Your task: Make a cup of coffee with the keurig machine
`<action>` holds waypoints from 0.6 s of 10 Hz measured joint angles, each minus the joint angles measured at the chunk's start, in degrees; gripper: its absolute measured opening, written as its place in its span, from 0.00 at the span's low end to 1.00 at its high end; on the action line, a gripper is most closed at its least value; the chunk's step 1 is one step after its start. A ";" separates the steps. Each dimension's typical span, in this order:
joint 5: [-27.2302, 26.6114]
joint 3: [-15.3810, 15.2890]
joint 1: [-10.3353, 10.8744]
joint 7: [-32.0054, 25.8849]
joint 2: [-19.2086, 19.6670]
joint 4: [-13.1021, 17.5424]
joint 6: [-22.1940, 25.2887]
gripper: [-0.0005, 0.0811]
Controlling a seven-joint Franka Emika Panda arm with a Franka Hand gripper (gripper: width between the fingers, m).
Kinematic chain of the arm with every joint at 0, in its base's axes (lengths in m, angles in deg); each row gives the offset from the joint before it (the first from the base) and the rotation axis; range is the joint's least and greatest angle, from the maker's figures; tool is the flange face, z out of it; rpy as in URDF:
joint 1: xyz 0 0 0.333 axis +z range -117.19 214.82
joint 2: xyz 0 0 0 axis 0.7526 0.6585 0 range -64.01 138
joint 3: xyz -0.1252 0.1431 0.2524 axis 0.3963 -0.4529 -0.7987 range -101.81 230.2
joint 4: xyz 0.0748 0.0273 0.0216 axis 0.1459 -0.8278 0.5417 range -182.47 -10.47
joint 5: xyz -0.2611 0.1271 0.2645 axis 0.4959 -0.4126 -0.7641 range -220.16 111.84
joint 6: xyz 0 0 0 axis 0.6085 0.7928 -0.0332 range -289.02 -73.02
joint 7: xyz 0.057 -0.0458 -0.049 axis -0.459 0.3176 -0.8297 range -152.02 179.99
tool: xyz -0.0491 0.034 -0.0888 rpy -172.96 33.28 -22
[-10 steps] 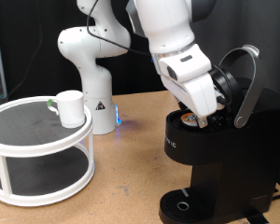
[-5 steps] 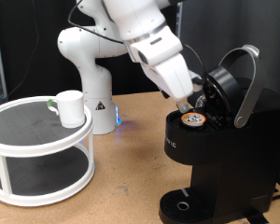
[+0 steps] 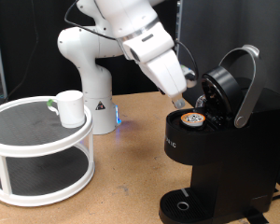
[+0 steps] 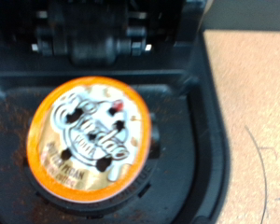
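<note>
Keurig machine (image 3: 210, 140), matte black, holds round pod (image 4: 91, 135).

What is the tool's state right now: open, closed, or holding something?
Tool: above the pod seated in the open keurig machine; nothing shows between its fingers. Open or closed cannot be told.

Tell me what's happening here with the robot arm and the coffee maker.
The keurig machine has its lid up, and a coffee pod sits in the holder. The gripper hangs just above the pod and holds nothing. The cup stands on the round shelf at the exterior view's left, not under the machine.
</note>
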 joint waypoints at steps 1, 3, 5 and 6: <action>-1.56 1.03 -0.25 -0.75 -0.31 0.96 1.89 0.99; -1.83 2.59 -1.03 -0.89 -1.22 3.14 5.90 0.99; -1.82 3.67 -1.62 -0.96 -1.79 5.06 8.89 0.99; -1.52 4.06 -1.93 -1.42 -1.92 5.87 10.60 0.99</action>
